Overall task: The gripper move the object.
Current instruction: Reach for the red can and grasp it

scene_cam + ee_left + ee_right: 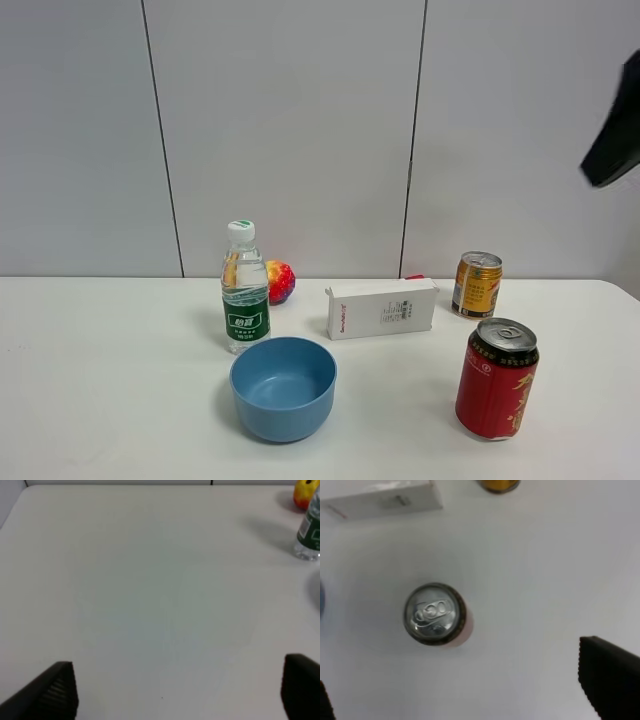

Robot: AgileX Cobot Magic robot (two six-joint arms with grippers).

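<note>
On the table [100,380] I count one red can [497,380], one gold can [477,284], one water bottle [244,288], one box [382,308], one bare bowl [283,388]. The red can stands at the bowl's three o'clock, under my wide-spread right gripper [465,695].

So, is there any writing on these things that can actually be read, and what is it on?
Nothing reads clearly enough to quote.
Water bottle: white characters on a green label, too small.
Red can: gold characters, too blurred.
White box: fine print and a red line, too small.
Gold can: lettering, too blurred.
</note>
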